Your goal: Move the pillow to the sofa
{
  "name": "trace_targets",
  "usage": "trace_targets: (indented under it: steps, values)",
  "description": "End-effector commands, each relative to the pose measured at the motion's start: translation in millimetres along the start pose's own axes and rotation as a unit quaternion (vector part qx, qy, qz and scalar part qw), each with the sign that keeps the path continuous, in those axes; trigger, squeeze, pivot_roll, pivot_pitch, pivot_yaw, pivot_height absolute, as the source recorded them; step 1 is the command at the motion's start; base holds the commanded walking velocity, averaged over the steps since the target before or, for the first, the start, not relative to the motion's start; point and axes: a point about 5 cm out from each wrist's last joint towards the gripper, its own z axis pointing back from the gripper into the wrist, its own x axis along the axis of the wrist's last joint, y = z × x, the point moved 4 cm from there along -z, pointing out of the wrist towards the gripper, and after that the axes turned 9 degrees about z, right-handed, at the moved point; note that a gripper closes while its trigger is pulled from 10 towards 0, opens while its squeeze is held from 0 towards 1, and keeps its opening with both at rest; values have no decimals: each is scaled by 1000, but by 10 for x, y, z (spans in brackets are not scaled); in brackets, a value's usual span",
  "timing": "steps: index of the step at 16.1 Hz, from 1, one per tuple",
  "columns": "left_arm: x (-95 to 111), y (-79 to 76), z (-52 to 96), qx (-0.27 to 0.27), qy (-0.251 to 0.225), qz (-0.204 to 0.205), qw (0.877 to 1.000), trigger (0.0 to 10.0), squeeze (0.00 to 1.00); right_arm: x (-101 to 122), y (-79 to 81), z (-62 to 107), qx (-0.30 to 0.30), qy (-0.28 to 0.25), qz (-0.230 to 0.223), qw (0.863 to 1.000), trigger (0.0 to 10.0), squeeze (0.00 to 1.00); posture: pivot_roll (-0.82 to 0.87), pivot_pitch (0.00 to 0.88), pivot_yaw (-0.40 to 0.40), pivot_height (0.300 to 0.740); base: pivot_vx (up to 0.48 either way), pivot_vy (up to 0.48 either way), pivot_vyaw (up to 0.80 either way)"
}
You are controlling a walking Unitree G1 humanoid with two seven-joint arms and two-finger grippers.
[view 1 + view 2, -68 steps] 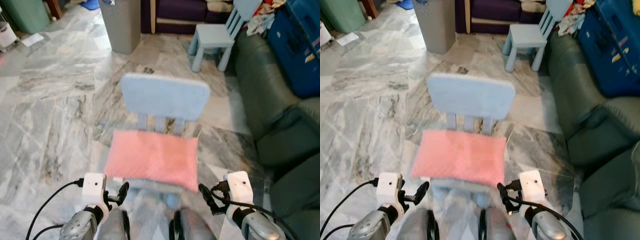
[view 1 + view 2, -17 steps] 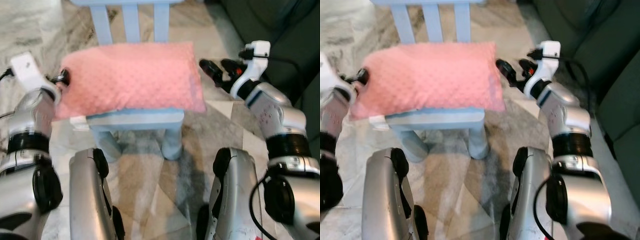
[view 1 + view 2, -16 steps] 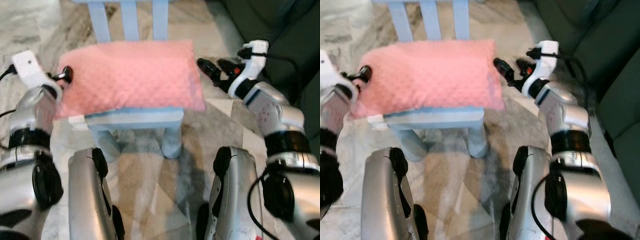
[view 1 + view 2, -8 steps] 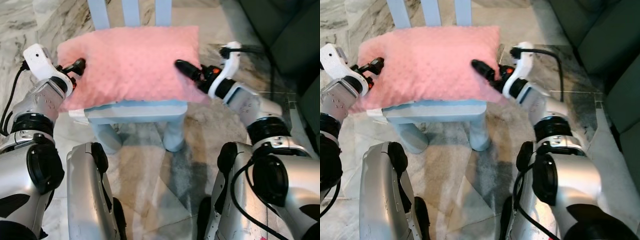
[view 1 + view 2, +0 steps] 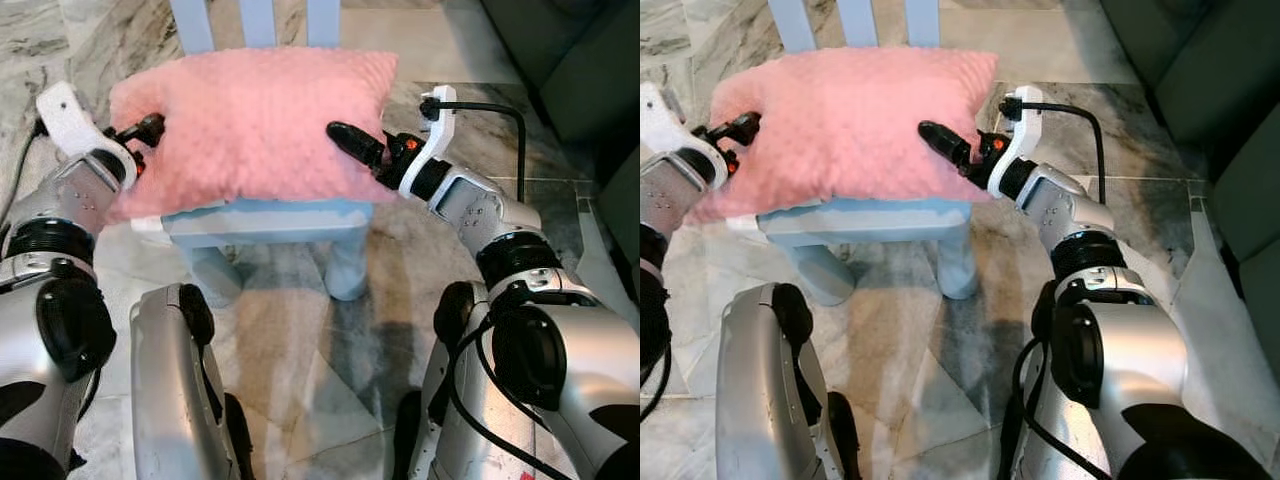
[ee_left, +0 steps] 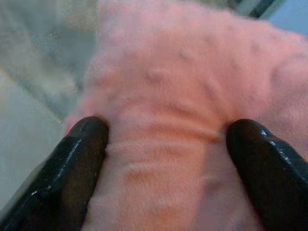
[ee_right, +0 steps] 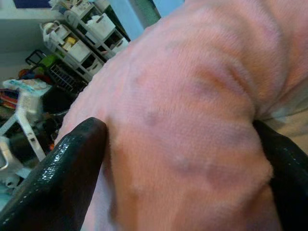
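Pillow, pink and dimpled, is lying on the seat of the light blue chair, now puckering at both ends where a second ago it lay flat. Left gripper is pressing into its left end, having closed in from just beside it, fingers spread around a fold. Right gripper is reaching across from the right, one finger lying over the pillow's near right corner, fingers parted around the bulging fabric.

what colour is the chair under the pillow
Light blue; the chair under the pink pillow shows best in the left eye view.
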Motion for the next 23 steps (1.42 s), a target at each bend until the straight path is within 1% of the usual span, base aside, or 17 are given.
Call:
trace_targets:
  steps: [1,3,4,5,6,8,11,14,17,18,19,20,21,22,23]
  values:
    - [-355,-49,-5,-28,89,93,991,10000,0,-135,99,-38,32,21,-12,999,10000,0,28,341,33,300,0,0,0]
    - [-572,-193,5,-72,143,117,980,10000,0,-201,162,-50,53,30,-11,998,10000,0,25,345,32,300,0,0,0]
    - [-628,-248,20,-95,161,116,975,10000,0,-216,189,-60,60,29,-14,998,4275,0,25,345,32,300,0,0,0]
    - [-653,-291,34,-112,172,126,971,4706,0,-222,213,-66,67,28,-16,997,0,0,25,346,32,300,0,0,0]
    - [-680,-305,56,-121,187,135,966,0,0,-234,246,-67,79,28,-17,996,0,0,25,347,32,300,0,0,0]
    - [-714,-314,98,-136,211,127,960,0,0,-279,279,-52,93,35,-15,995,0,0,26,349,33,300,0,0,0]
    - [-706,-282,108,-133,212,116,961,0,0,-311,303,-41,101,36,-17,994,0,0,25,349,34,300,0,0,0]
    - [-696,-253,108,-132,207,109,963,0,0,-335,329,-46,104,39,-10,994,0,0,25,351,33,300,0,0,0]
    - [-654,-231,85,-132,184,95,969,0,0,-332,292,-54,82,37,5,996,0,0,24,356,32,300,0,0,0]
    - [-649,-208,81,-123,181,97,971,0,0,-335,278,-54,74,37,15,996,0,0,24,357,32,300,0,0,0]
    - [-646,-173,80,-112,178,105,972,0,0,-341,265,-53,66,37,26,997,0,0,22,356,33,300,0,0,0]
    - [-572,-105,92,-111,160,105,975,0,0,-342,202,-35,37,37,38,998,0,0,21,354,32,300,0,0,0]
    - [-542,-53,105,-108,154,104,977,0,0,-339,177,-12,29,34,38,998,0,0,22,350,31,300,0,0,0]
    - [-543,12,128,-106,155,93,978,0,0,-351,139,25,14,34,48,998,0,0,22,344,32,300,0,0,0]
    - [-571,155,181,-100,156,77,980,0,0,-380,107,117,-6,29,67,997,0,0,20,316,31,300,0,0,0]
